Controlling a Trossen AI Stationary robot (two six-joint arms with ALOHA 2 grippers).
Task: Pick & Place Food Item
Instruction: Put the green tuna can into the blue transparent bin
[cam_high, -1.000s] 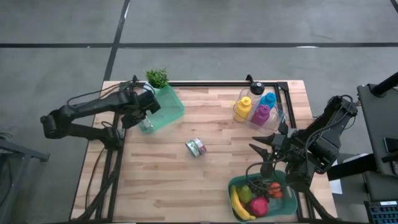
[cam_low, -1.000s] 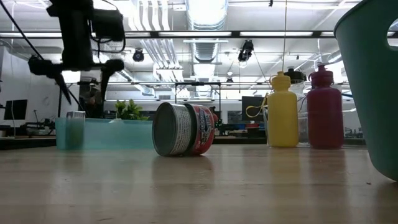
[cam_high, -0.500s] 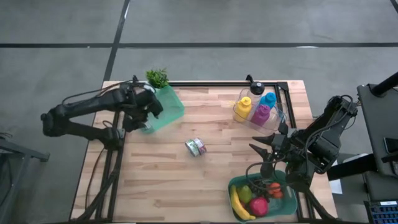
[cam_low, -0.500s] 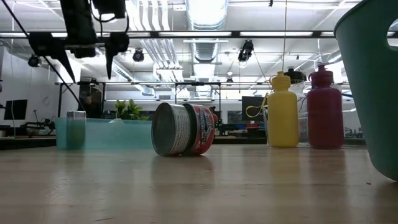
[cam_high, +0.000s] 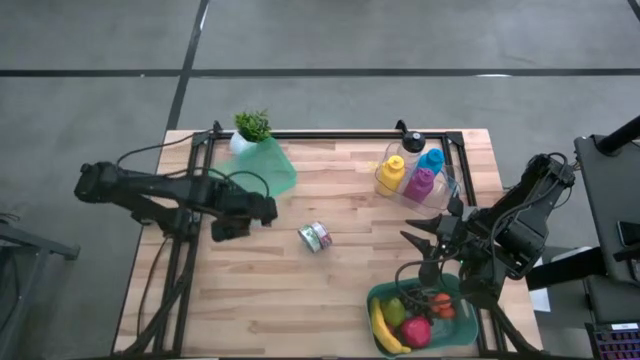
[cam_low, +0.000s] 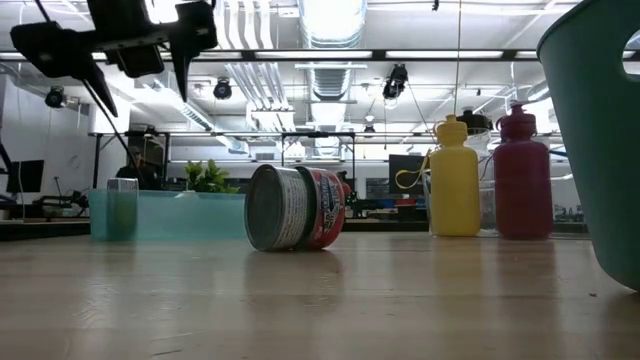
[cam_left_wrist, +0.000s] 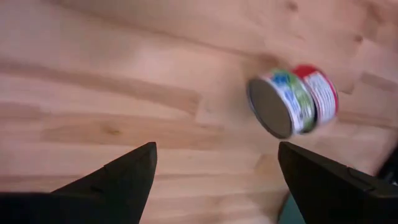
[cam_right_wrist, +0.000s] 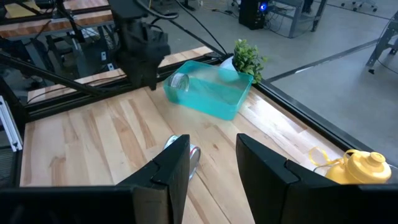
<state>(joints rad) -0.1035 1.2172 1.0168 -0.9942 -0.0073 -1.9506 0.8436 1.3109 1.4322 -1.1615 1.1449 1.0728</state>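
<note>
Behind bin (cam_low: 165, 215) wall, blurred jar (cam_low: 121, 208).

**Camera layout, four views**

High cam is looking straight down on the whole table (cam_high: 330, 290). Low cam is sitting at tabletop level, in front of the can (cam_low: 296, 207), facing the room. Left wrist cam is pointing down at the same can (cam_left_wrist: 292, 101), near. Right wrist cam is looking across the table toward the teal bin (cam_right_wrist: 211, 93), sharing can and bin with high view.
</note>
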